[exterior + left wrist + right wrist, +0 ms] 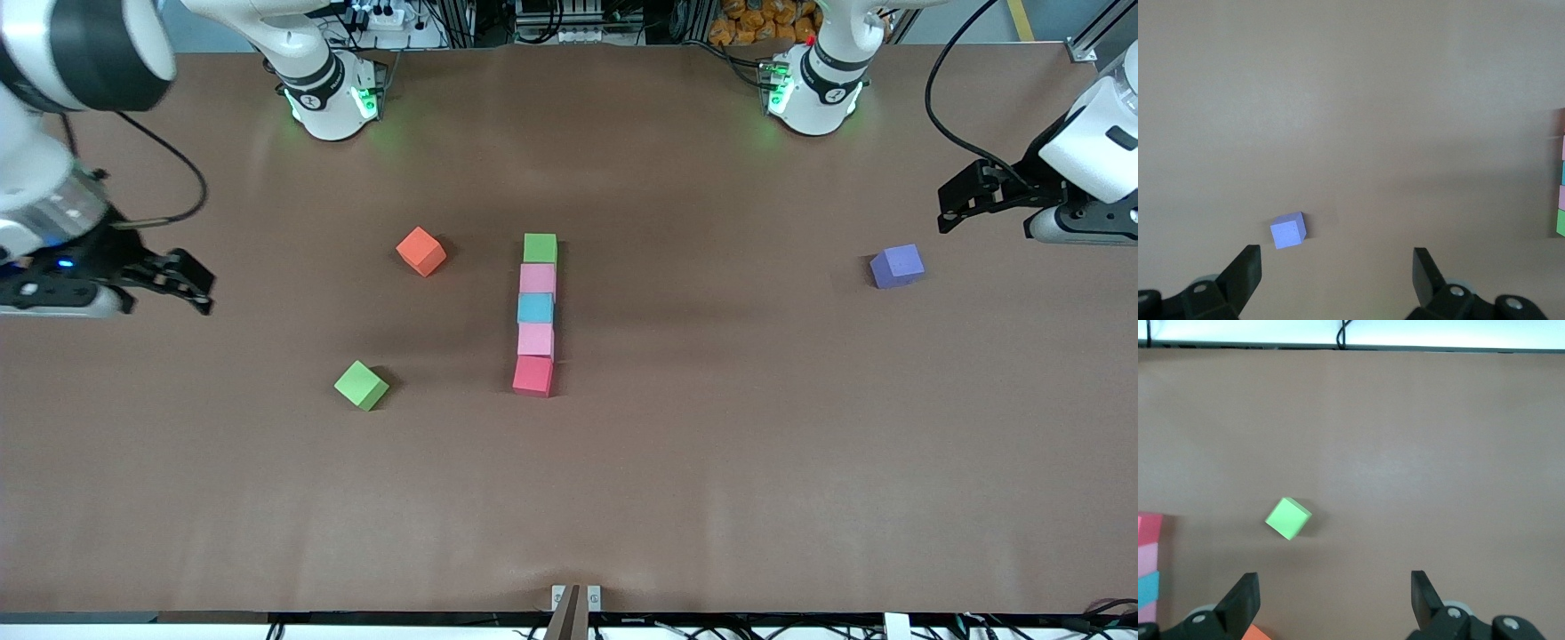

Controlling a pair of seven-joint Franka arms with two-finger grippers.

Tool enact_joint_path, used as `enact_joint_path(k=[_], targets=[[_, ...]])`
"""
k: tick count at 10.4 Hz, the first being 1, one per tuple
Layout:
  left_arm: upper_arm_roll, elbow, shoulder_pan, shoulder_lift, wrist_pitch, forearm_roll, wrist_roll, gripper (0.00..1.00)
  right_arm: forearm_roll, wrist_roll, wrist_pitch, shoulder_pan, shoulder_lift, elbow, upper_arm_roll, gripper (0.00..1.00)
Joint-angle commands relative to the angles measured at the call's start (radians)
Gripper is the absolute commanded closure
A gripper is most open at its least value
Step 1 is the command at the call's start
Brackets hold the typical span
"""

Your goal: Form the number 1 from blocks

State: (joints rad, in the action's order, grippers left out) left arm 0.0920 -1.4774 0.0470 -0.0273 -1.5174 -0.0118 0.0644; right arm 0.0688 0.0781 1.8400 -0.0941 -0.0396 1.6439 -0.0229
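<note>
Your left gripper (949, 206) hangs spread near the purple block (896, 265); your right gripper (197, 286) hangs spread too. You have eight blocks: five in one touching column (536, 313), plus one orange (420, 251), one green (361, 385). The brown table (711, 444) is plain.

This is a robotics lab. Two white robot arm bases (331, 93) with glowing green status lights stand bolted along one edge of a wide table covered in plain brown matte sheeting (711, 444). Black cables (956, 107) loop across it, a white power strip (384, 15) and aluminium framing sit past the edge, and small coloured foam cubes (536, 308) serve as test pieces.
</note>
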Motion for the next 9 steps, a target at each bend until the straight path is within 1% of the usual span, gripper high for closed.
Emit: enact_joint_path(k=[1,2,3,7,9], targets=[[0.005,0.006,-0.001,0.007,-0.003,-0.017,-0.006,0.0,-0.059,-0.107,-0.1,0.068,-0.028,-0.087,-0.028,0.0],[0.005,0.006,-0.001,0.007,-0.003,-0.02,-0.006,0.0,-0.088,-0.113,-0.152,0.089,-0.046,-0.125,-0.032,0.0],[0.005,0.006,-0.001,0.007,-0.003,-0.02,-0.006,0.0,-0.087,-0.112,-0.197,0.091,-0.051,-0.142,-0.034,0.0],[0.005,0.006,0.001,0.006,-0.003,-0.022,-0.006,0.0,-0.084,-0.103,-0.261,0.091,-0.042,-0.139,-0.034,0.0],[0.005,0.006,0.001,0.007,-0.003,-0.022,-0.006,0.0,-0.084,-0.103,-0.266,0.091,-0.04,-0.139,-0.034,0.0]])
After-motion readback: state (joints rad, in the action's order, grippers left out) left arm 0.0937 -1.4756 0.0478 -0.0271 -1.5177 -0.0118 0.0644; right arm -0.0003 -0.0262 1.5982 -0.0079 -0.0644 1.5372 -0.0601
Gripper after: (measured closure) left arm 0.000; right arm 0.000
